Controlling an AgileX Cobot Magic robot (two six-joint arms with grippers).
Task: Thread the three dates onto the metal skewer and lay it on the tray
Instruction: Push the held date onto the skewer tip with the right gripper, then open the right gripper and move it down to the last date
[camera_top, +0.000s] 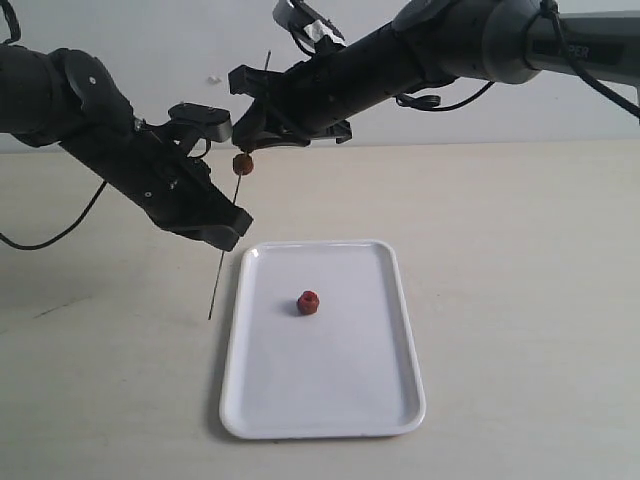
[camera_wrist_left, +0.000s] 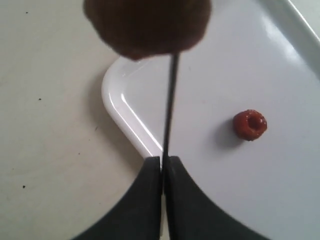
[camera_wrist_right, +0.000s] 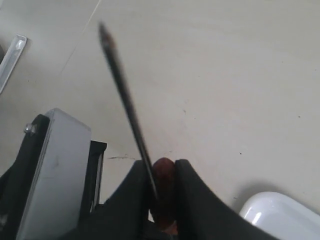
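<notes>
Left pincer (camera_wrist_left: 164, 167) clamps one thin grey metal skewer (camera_top: 222, 262); right pincer (camera_wrist_right: 164, 172) squeezes one wrinkled brown date (camera_top: 243, 163); one red date (camera_top: 308, 302) lies on one white tray (camera_top: 340, 385).

A robotics lab: bare beige tabletop (camera_top: 520, 250), plain pale wall (camera_top: 150, 30), two black arms (camera_top: 130, 160) (camera_top: 400, 60).

glossy smooth wht tray (camera_top: 330, 385), plastic-looking, thin grey metal skewer (camera_wrist_left: 169, 110), wrinkled date (camera_top: 308, 302), matt smooth tabletop (camera_top: 520, 300)

Open tray (camera_top: 330, 385) around one lone date (camera_top: 308, 302); skewer (camera_top: 215, 290), left arm (camera_top: 150, 180) and right arm (camera_top: 380, 65) above its far-left corner.
</notes>
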